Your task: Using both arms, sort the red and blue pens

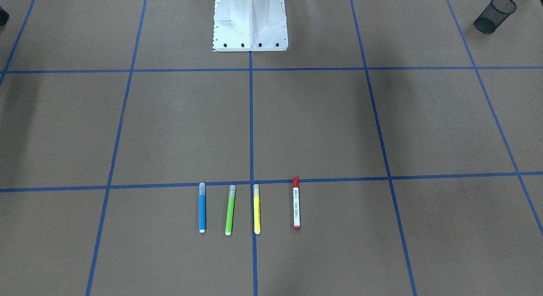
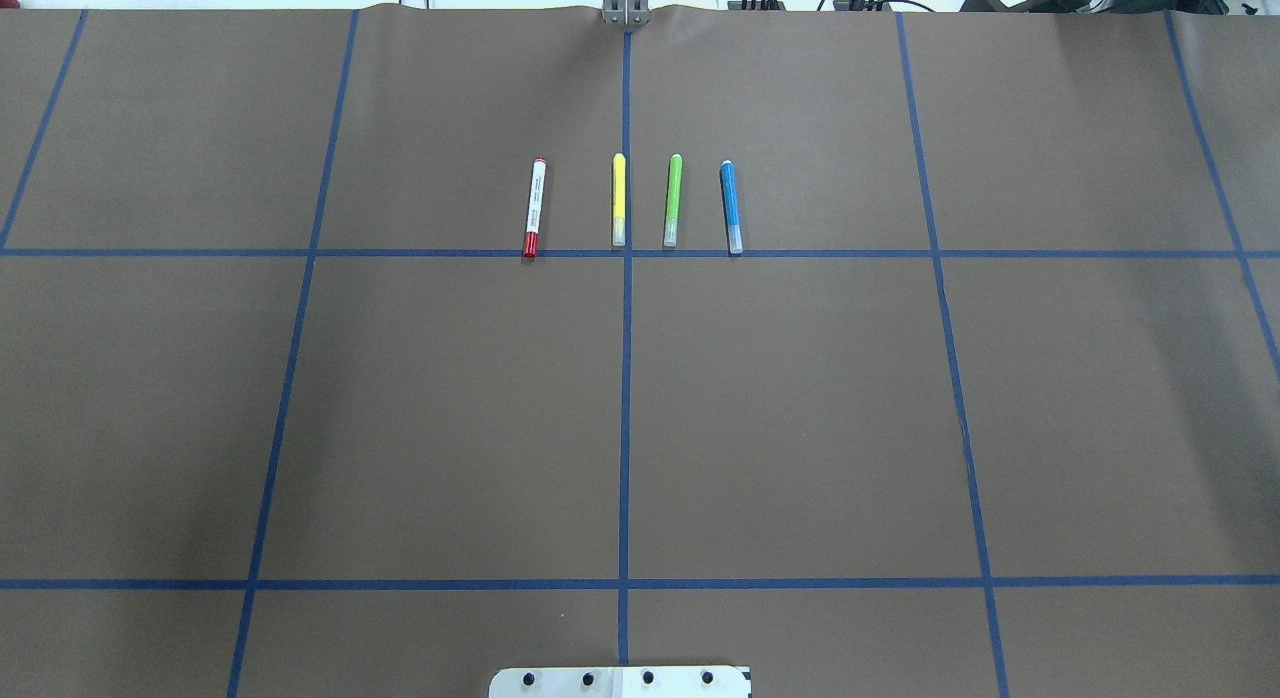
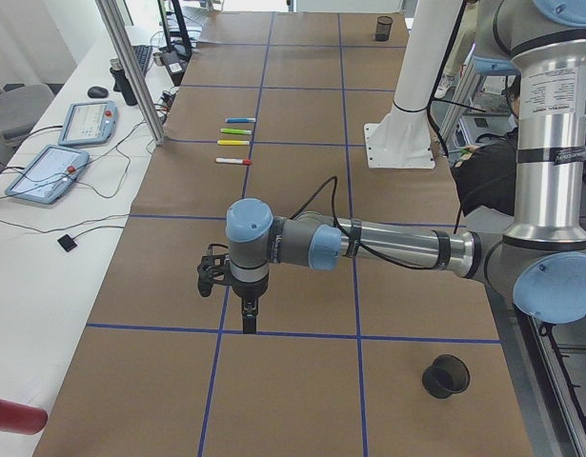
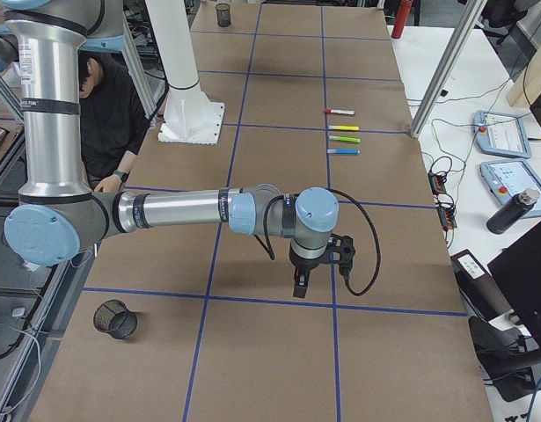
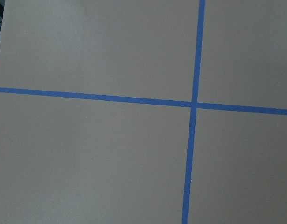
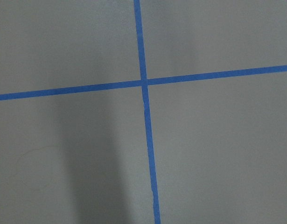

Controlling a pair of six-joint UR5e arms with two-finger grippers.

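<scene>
The red pen (image 1: 296, 204), a white-barrelled marker with a red cap, lies at the end of a row of pens on the brown table; it also shows as red pen (image 2: 534, 209). At the row's other end lies the blue pen (image 1: 202, 208), seen too as blue pen (image 2: 731, 207). Both arms show only in the side views. My left gripper (image 3: 249, 319) points down over a tape line, far from the pens. Likewise my right gripper (image 4: 299, 286) hangs over a tape crossing. Whether either is open or shut I cannot tell. Both wrist views show only brown paper and blue tape.
A green pen (image 1: 229, 210) and a yellow pen (image 1: 256, 209) lie between the two. Black mesh cups stand near the table's ends: mesh cup (image 3: 445, 376) and mesh cup (image 4: 115, 318). The white robot base (image 1: 250, 24) stands mid-table. A person (image 4: 107, 97) sits behind it.
</scene>
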